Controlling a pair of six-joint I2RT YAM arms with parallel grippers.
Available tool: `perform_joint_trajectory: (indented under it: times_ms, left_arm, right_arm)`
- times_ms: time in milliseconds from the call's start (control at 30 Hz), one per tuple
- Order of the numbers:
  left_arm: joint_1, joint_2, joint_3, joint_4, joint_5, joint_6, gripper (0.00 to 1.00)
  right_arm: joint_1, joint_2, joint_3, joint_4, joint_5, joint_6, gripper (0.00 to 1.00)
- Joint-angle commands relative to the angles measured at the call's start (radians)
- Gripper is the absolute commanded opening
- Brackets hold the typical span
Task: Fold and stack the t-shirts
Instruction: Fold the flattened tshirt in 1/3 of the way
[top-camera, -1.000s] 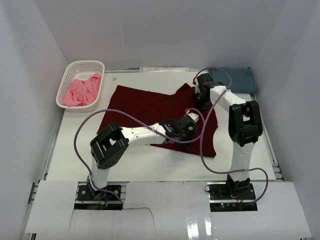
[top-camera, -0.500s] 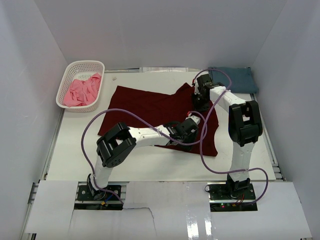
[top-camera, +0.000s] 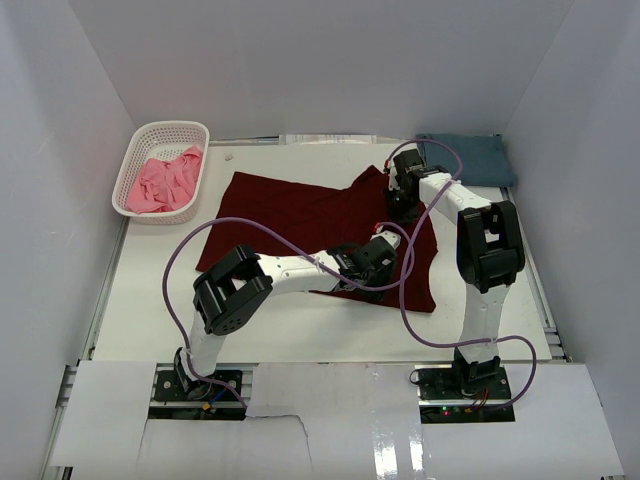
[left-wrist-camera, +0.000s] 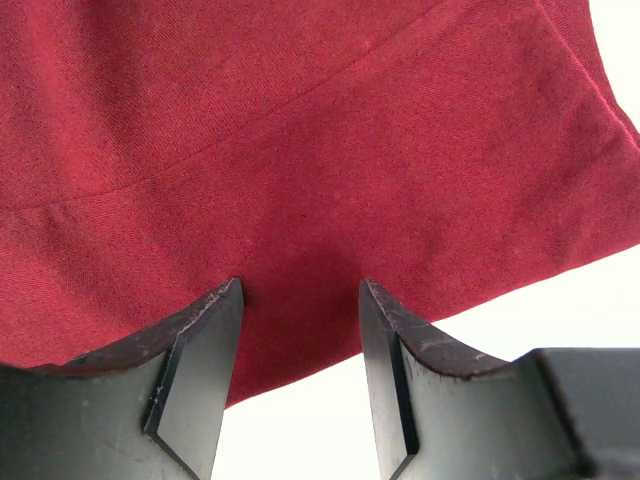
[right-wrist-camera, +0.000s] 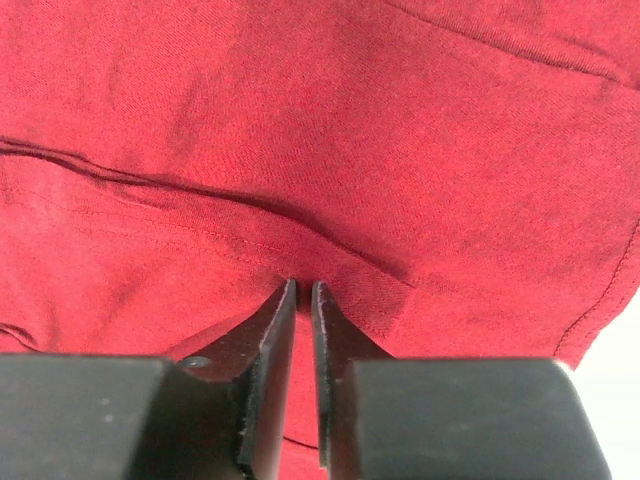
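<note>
The large dark maroon t-shirt (top-camera: 290, 215) lies spread flat in the middle of the white table. My left gripper (top-camera: 375, 262) stands open at its near hem, and in the left wrist view its fingertips (left-wrist-camera: 225, 300) rest on the maroon cloth (left-wrist-camera: 320, 130) just above the hem edge. My right gripper (top-camera: 400, 195) is at the shirt's far right part. In the right wrist view its jaws (right-wrist-camera: 302, 288) are drawn almost together, pinching a small ridge of the maroon cloth (right-wrist-camera: 400, 120). A slate-blue t-shirt (top-camera: 475, 158) lies folded at the far right. A pink t-shirt (top-camera: 165, 182) sits crumpled in the basket.
The white lattice basket (top-camera: 172, 125) stands at the far left corner. White walls enclose the table on three sides. Purple cables loop over the shirt from both arms. Bare tabletop (left-wrist-camera: 560, 300) shows just beyond the hem by the left fingers.
The right jaws have closed in on the maroon cloth. The left arm lowered its gripper slightly toward the cloth, still open.
</note>
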Motion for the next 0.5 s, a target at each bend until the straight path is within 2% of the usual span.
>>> perform_joint_trajectory:
  times_ms: [0, 100, 467]
  left_arm:
    - [-0.012, 0.032, -0.042, -0.028, 0.024, -0.016, 0.61]
    - [-0.012, 0.035, -0.045, -0.023, 0.034, -0.019, 0.61]
    - [-0.025, 0.040, -0.055, -0.019, 0.043, -0.029, 0.61]
  right_arm:
    - [0.000, 0.014, 0.032, 0.010, -0.005, -0.010, 0.15]
    - [0.000, 0.025, 0.066, 0.016, -0.002, -0.018, 0.08]
    - [-0.002, 0.100, 0.169, 0.054, -0.038, -0.036, 0.08]
